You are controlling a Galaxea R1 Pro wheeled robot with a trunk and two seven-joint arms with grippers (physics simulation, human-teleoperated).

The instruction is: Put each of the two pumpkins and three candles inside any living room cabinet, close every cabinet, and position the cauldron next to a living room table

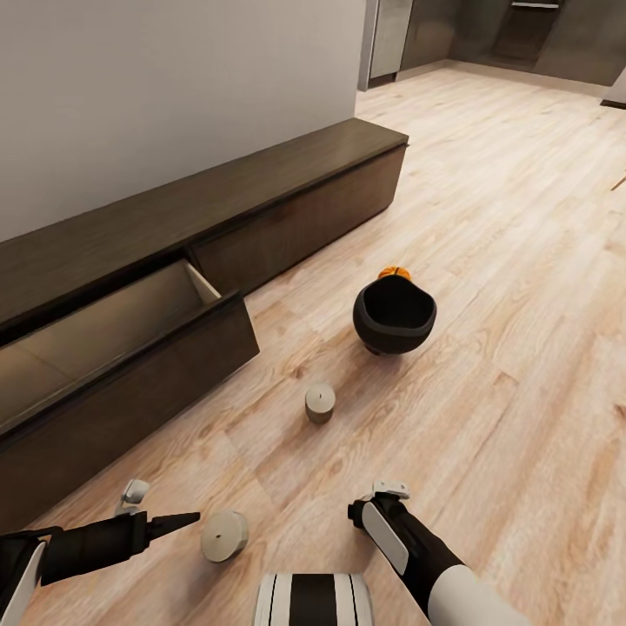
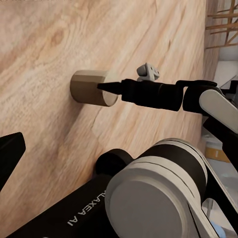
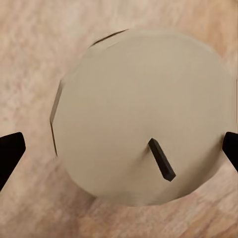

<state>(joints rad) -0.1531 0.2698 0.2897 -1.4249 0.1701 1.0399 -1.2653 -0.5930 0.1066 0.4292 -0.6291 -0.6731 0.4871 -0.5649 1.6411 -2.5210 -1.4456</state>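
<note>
A black cauldron [image 1: 394, 317] stands on the wood floor with one orange pumpkin [image 1: 394, 272] just behind it. The long dark cabinet [image 1: 287, 187] runs along the wall, and its left drawer [image 1: 113, 323] is pulled open with a bare pale inside. One candle [image 1: 320, 402] stands in front of the cauldron and a second candle [image 1: 224, 535] lies close to my left gripper [image 1: 184, 520], which is open and empty. My right gripper [image 3: 119, 148] is open directly above another candle [image 3: 144, 114], a fingertip on each side of it. This candle [image 2: 91, 89] also appears in the left wrist view.
The open drawer front [image 1: 174, 365] juts into the floor space at left. Grey kitchen cupboards [image 1: 391, 35] stand far back. My own base [image 1: 313, 600] is at the near edge. Bare wood floor [image 1: 522, 348] stretches to the right of the cauldron.
</note>
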